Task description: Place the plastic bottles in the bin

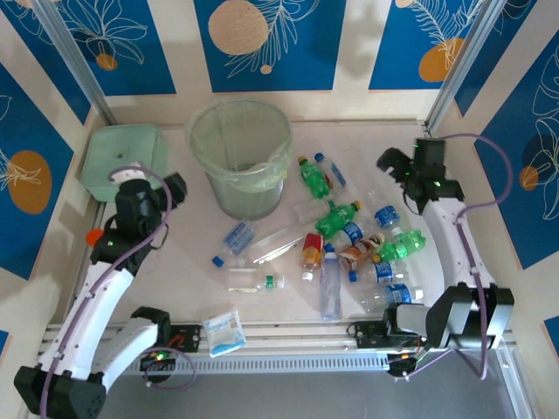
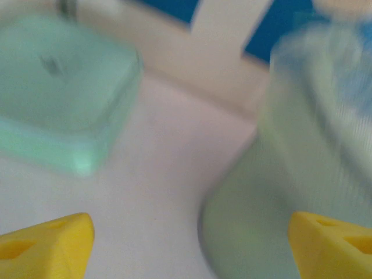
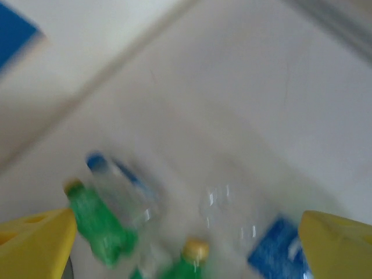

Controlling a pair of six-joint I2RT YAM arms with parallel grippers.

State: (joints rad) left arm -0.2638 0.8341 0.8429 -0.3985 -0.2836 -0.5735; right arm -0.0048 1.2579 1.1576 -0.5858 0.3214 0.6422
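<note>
Left gripper (image 1: 177,186): jaws spread wide, nothing between the yellow fingertips in its wrist view (image 2: 189,247). It hangs just beside the bin (image 1: 236,196), at the bin's 8 o'clock. In the wrist view, which is blurred, the bin wall (image 2: 302,145) stands at 2 o'clock and the square lidded box (image 2: 64,87) at 10 o'clock.

Right gripper (image 1: 390,162): jaws equally wide and empty (image 3: 186,244). It sits at the table's 2 o'clock, above the far edge of the pile. Its wrist view is motion-blurred; a green bottle (image 3: 99,226) shows at 7 o'clock.

The plastic bottles (image 1: 336,218) lie scattered on the table from the centre out to 4 o'clock, several touching or overlapping. The bin is at 12 o'clock. A flat sachet (image 1: 224,332) lies at 6 o'clock, not part of the task.

Judgement: the step is a reach for a bottle. It should go best on an outlying bottle, jaws across its body rather than its cap, closing gently since crushed plastic may slip. Release should come above the rim, clear of the thin liner.
</note>
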